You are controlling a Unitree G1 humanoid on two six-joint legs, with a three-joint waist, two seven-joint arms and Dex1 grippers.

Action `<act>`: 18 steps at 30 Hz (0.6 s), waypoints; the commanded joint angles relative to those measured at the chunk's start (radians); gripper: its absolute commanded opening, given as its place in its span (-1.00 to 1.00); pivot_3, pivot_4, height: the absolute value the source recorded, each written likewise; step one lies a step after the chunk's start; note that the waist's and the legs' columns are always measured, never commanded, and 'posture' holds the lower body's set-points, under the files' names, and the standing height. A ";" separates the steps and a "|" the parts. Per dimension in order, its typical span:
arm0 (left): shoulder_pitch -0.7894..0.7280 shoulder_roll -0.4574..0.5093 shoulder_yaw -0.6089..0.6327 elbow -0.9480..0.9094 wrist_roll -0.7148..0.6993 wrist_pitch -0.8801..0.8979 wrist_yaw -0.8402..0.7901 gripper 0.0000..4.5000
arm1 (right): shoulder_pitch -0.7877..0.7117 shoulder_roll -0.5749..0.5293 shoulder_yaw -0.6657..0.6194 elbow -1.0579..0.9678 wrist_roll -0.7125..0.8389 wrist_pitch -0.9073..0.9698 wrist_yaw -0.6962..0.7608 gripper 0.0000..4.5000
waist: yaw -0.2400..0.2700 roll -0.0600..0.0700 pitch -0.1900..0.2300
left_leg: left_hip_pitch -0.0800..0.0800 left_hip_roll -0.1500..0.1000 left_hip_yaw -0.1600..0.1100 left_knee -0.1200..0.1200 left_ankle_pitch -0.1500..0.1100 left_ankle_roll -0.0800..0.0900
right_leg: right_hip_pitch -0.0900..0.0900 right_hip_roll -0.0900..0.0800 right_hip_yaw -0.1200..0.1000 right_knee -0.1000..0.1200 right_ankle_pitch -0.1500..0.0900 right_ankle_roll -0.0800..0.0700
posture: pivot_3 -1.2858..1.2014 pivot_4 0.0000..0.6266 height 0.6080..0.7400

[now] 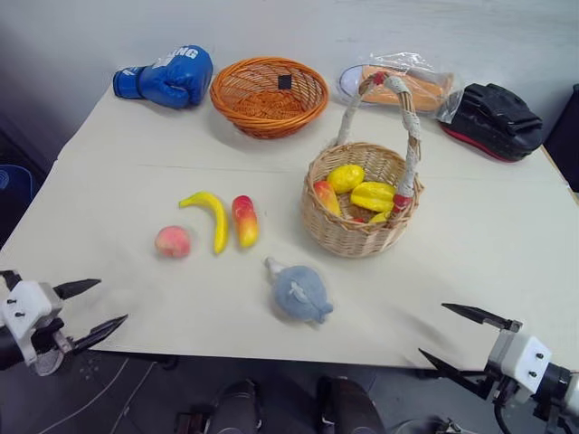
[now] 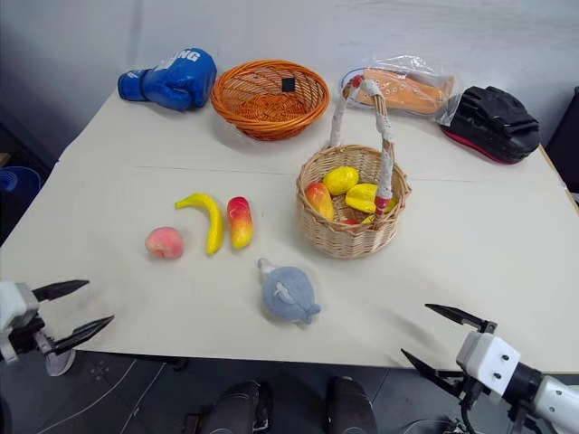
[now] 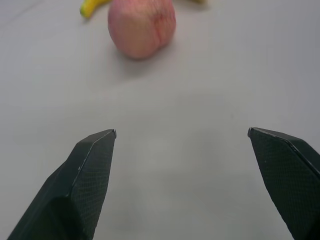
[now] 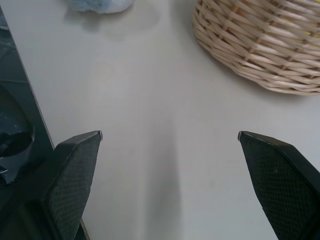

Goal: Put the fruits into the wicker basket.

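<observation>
Both your left gripper point(image 1: 89, 310) and right gripper point(image 1: 461, 337) hang spread and empty. The peach point(image 1: 173, 241), left of the basket point(image 1: 357, 231), is round; pinch off-centre and it may roll away.

1. Basket point(image 1: 357, 226): round, tan, woven, standing upright on the table right of centre; its tall arched handle is wrapped in pale cord with red ends.
2. In the basket: several yellow fruits point(image 1: 373, 195) and a red-yellow one point(image 1: 325, 196) against the left wall.
3. Peach point(image 1: 172, 241): pink-orange, round, on the table well left of the basket.
4. Banana point(image 1: 213, 217): yellow, curved, just right of the peach.
5. Mango point(image 1: 244, 221): red-and-yellow, oblong, just beside the banana, between it and the basket.
</observation>
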 commanded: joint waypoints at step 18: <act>0.042 0.027 -0.076 -0.416 -0.267 0.323 -0.189 0.98 | -0.518 -0.003 0.362 -0.359 0.322 0.671 -0.204 1.00 | -0.015 -0.002 -0.001 | 0.004 0.003 0.005 0.001 -0.001 -0.004 | -0.001 -0.001 0.003 0.002 0.002 -0.002 | 0.03 -0.52 1.00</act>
